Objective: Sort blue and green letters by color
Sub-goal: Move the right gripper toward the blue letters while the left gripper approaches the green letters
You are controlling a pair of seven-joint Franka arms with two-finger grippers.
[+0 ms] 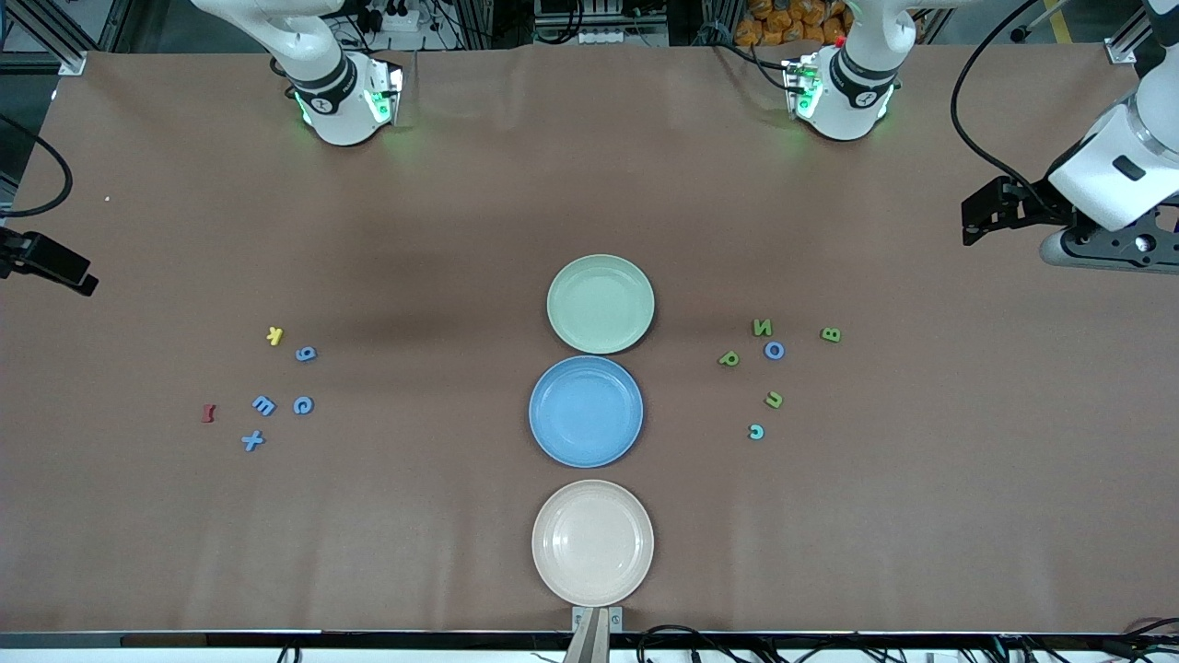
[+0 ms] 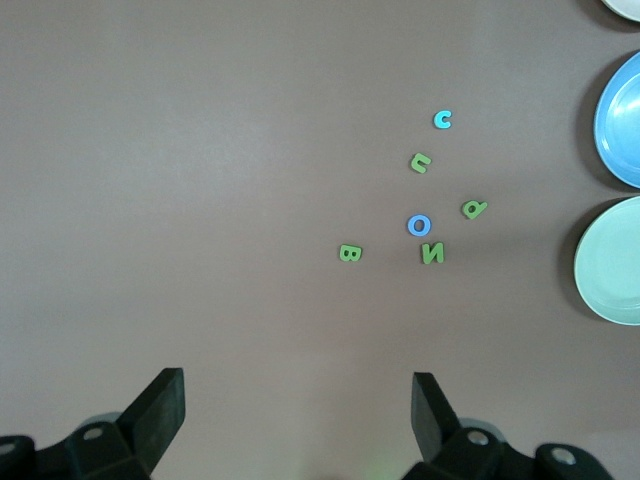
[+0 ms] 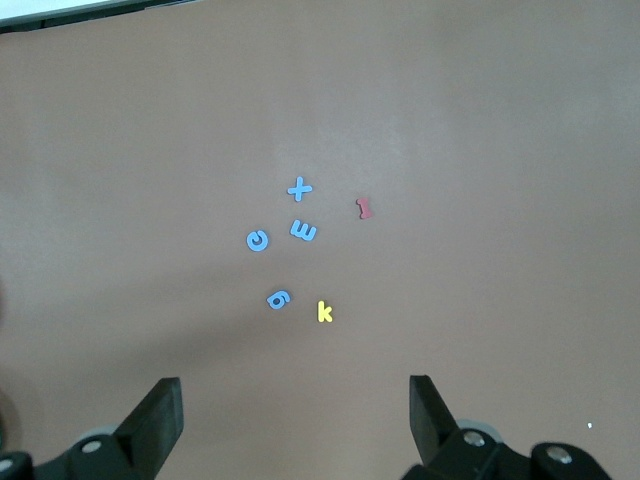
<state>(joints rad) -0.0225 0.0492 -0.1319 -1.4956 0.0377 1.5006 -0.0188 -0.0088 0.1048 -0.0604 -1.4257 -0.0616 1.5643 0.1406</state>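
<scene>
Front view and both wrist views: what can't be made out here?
- Left gripper: at the front view's right edge; the wrist view's edge crops its open fingers.
- Right gripper: cut off by the front view's left edge; its wrist view crops its open fingers too.
- Dark red piece: too small to read its shape.
- Beige plate: cut off by the left wrist view's edge.

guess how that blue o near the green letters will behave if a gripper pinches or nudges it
The blue O lies flat and chunky, so it probably won't roll or tip. Small and foam-like in look, it is likely light and may slide on the table when nudged. Its low profile suggests a pinch must come close to the surface.
</scene>
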